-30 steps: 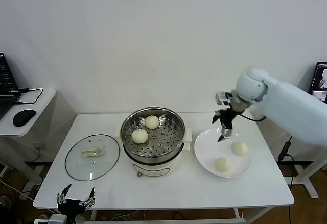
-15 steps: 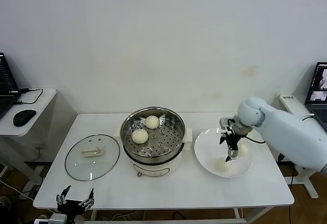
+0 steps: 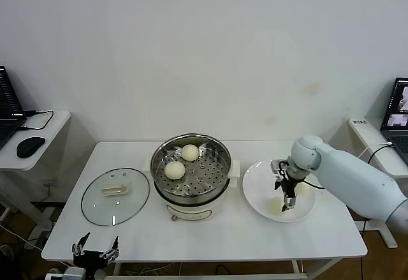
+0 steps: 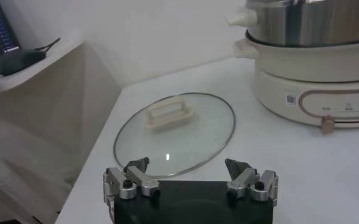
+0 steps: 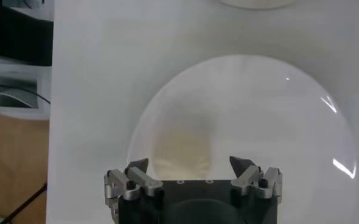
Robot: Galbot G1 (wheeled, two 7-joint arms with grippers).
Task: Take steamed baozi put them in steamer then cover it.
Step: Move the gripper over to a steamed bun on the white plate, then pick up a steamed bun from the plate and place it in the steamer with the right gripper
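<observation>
the right gripper [image 3: 285, 198] is held wide open and empty, low over a baozi [image 3: 276, 206] on the white plate [image 3: 255, 194], right of the steamer [image 3: 191, 171]. two buns [image 3: 174, 169] are seen in the steamer. the cover [image 3: 115, 196] lies left of it. the left gripper [image 3: 94, 252] is parked open at the near edge.

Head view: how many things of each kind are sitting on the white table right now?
Pale cream round steamed buns: 4 (2 in the steamer, 2 on the plate)
Round shiny steel steamer pot: 1
Round clear glass lid: 1
Flat round white plate: 1
Total: 7
</observation>
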